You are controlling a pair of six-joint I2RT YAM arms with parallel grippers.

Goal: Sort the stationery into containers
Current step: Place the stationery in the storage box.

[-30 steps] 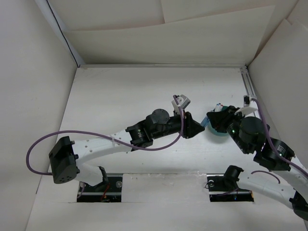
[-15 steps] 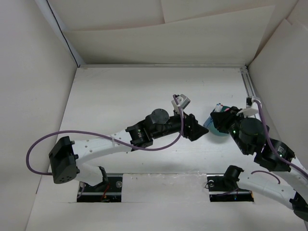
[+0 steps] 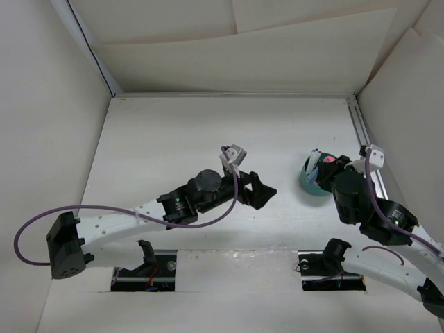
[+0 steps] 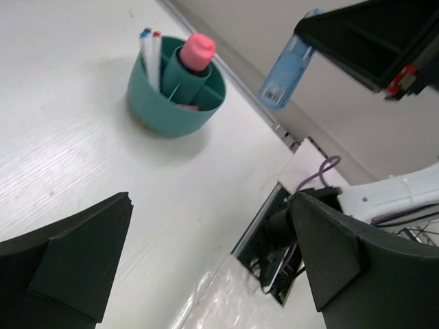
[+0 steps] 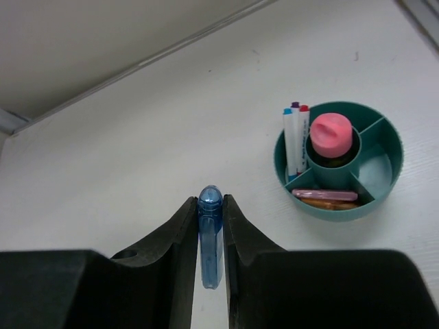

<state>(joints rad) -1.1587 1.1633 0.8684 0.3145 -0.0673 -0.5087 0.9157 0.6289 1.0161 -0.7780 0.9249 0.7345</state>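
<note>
lab rig: white board walls [image 3: 41,104], white table [image 3: 173,132]

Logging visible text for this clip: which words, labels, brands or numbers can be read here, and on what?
No text can be read.
On the blue marker, held in the right gripper: dark print on its label, too blurred to read.
On the white pens in the teal cup: no legible print.

Blue marker [image 5: 210,236] aloft, teal cup [image 5: 357,211] part-filled
</note>
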